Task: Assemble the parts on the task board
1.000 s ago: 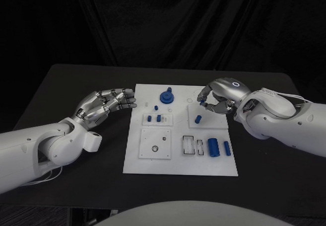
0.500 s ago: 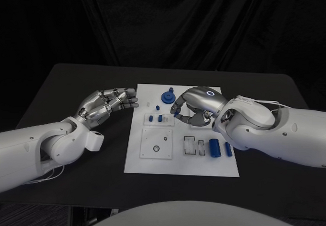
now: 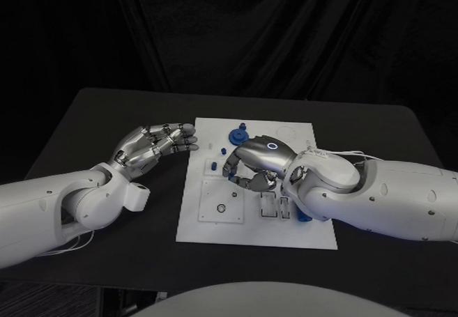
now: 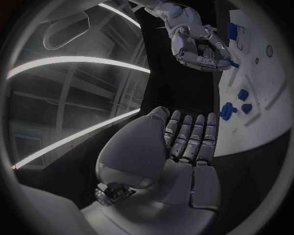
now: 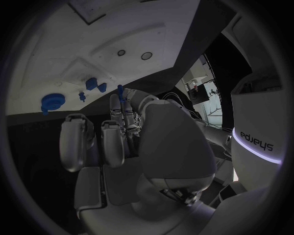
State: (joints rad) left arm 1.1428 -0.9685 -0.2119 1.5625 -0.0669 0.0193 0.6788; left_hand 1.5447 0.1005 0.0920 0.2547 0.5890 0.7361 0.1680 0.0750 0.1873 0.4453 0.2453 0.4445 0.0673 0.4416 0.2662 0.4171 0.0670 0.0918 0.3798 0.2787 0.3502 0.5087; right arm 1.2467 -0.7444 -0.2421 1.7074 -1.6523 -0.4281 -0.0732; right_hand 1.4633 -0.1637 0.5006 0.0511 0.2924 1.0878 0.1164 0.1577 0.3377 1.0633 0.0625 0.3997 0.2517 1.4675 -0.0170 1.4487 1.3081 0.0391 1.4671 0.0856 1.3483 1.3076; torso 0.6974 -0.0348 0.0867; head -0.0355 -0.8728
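The white task board (image 3: 201,231) lies in the middle of the black table. My right hand (image 3: 257,161) hovers over the board's middle and pinches a small blue peg (image 5: 120,91) at its fingertips. In the left wrist view that hand (image 4: 195,45) holds the peg (image 4: 232,62) just above the board (image 4: 260,117). A blue gear (image 3: 236,136) stands at the board's far end, with small blue blocks (image 5: 92,83) close by. My left hand (image 3: 152,146) is off the board's left edge, its fingers straight and together, holding nothing.
A raised square plate with two holes (image 3: 220,200) sits on the near left of the board. Narrow slots (image 3: 273,205) lie beside it. Blue cylinders (image 3: 304,217) peek out from under my right forearm. Bare black table (image 3: 110,112) surrounds the board.
My right hand has moved from the board's far right corner to its middle, toward the left and nearer me, carrying the blue peg. The left hand has stayed put.
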